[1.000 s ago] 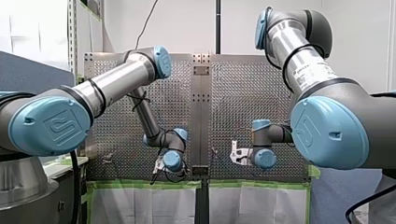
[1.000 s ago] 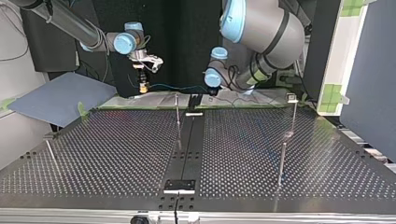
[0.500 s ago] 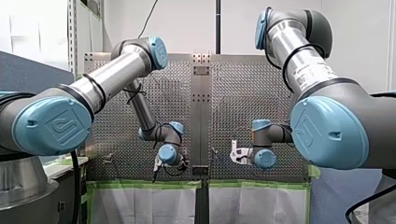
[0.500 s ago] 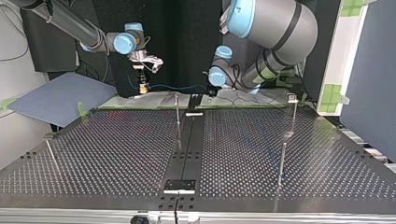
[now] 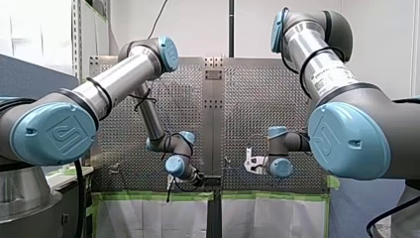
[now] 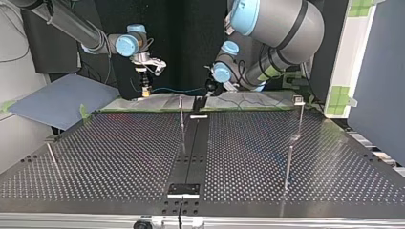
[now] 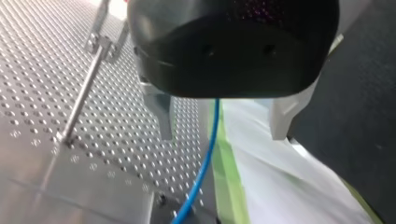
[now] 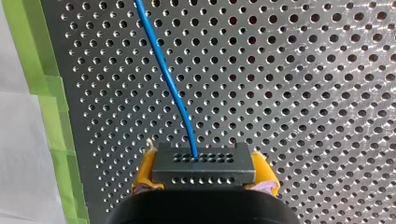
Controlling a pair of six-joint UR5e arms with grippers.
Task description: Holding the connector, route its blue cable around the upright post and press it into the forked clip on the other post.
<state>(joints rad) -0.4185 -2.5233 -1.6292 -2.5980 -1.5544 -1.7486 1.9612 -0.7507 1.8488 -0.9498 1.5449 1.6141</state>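
**Count on the worktop**

One worktop [image 6: 119, 157]. Two hands: left hand [image 7: 223, 133], right hand [image 6: 144, 89]. One connector [image 8: 204, 163], one cable [image 8: 163, 70]. Probably four posts: middle post [image 6: 181, 114], clip post [image 6: 300, 119], short post [image 6: 288, 164], and a thin leaning post [image 6: 51, 155], hard to make out. One clip [image 6: 299, 99].

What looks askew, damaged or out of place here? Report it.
Nothing is spilled or broken. One small oddity: the yellow pads of my right gripper look ragged at the tips where they clamp the connector. The blue cable leaves the connector in a smooth curve, unkinked.
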